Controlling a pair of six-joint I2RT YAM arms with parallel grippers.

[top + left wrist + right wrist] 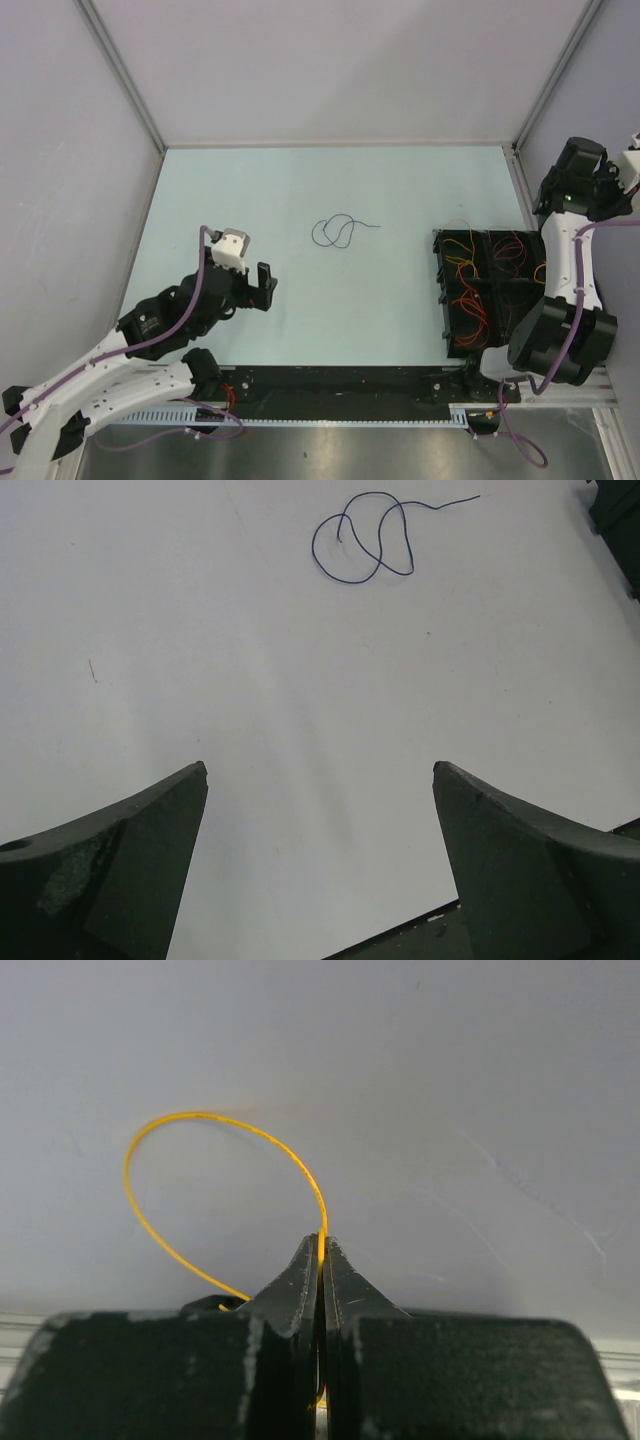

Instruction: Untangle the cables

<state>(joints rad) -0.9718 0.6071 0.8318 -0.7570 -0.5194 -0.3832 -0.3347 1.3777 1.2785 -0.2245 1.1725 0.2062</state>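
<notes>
right gripper (322,1245): jaws pressed tight together, pinching a yellow cable (200,1114) right at the tips. It's lifted up at the far right, off to the side of the bin.

yellow cable: curls out of the pinch in one open loop and hangs in the air. The low end drops behind the fingers, so I can't tell if it's free of the pile.

left gripper (320,770): spread wide, nothing in it. It hovers high over the table (300,180) and points toward the blue cable.

blue cable (338,231): lies alone mid-table in a loose double loop with one tail running off to the right. It's well apart from both grippers and from the bin.

rest of the cables (480,285): red, orange and yellow ones heaped together in the black bin (442,300) on the right side of the table.

step in hand: looks to me like pulling one strand out of the heap, with the blue one already sorted onto the table.

next move: I'd guess open the right gripper now and let the yellow one go at the far right.

watch for: the wire is super thin. If it drags neighbours up with it, the left gripper probably has to pin or pick those off.
</notes>
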